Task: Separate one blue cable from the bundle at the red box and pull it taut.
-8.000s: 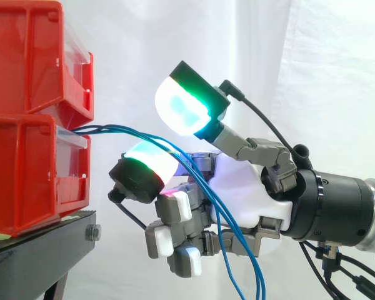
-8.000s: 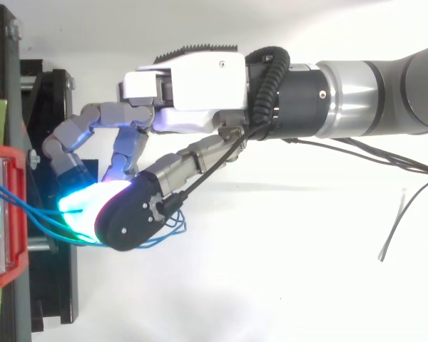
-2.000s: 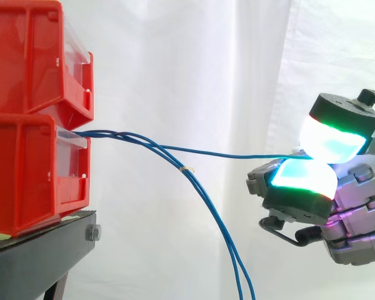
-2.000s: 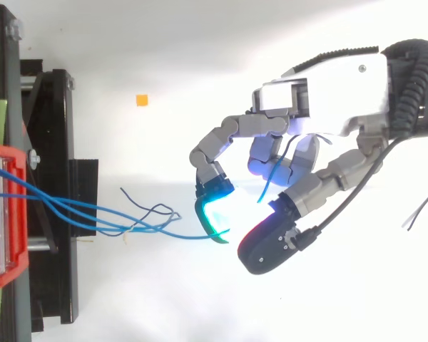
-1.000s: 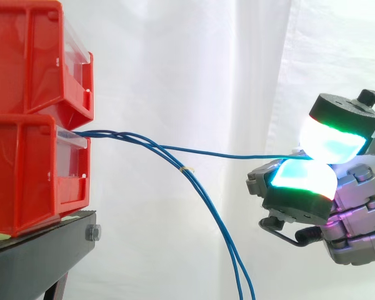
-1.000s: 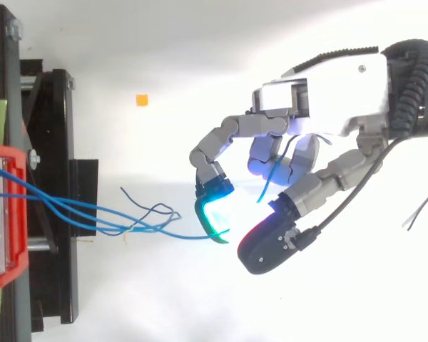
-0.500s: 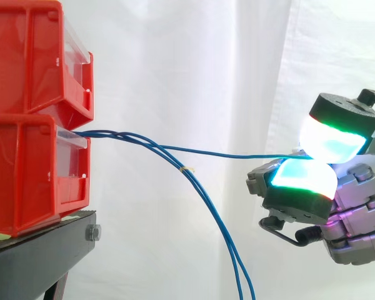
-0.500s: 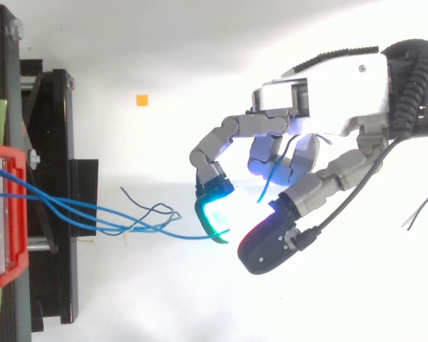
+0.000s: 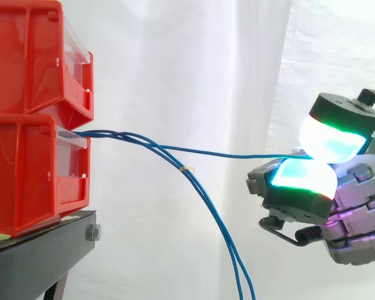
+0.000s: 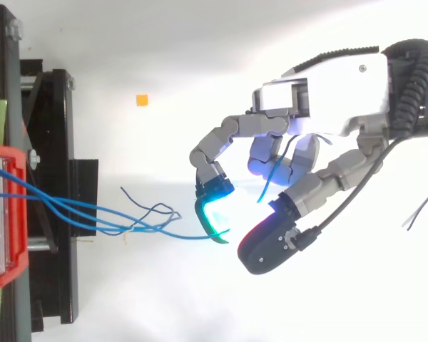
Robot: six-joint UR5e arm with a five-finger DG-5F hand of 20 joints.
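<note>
Several blue cables come out of the lower red bin (image 9: 25, 175) at the left. One blue cable (image 9: 225, 152) runs nearly straight and level from the bin to my hand (image 9: 353, 209) at the right. The hand is shut on it, pinching it between two glowing cyan-green pads (image 9: 330, 139). The remaining blue cables (image 9: 212, 215) sag down and hang below the taut one. From above, the hand (image 10: 328, 92) sits right of the bin, and the pinched cable (image 10: 178, 236) runs on past its glowing fingertips (image 10: 212, 212).
A second red bin (image 9: 31, 56) is stacked on the lower one, both on a black stand (image 9: 44, 250). A white curtain hangs behind. A small orange square (image 10: 141, 100) lies on the white floor.
Since 8 s ago the hand has moved right, away from the bins, drawing one cable out of the bundle. Over the last 2 s nothing has moved.
</note>
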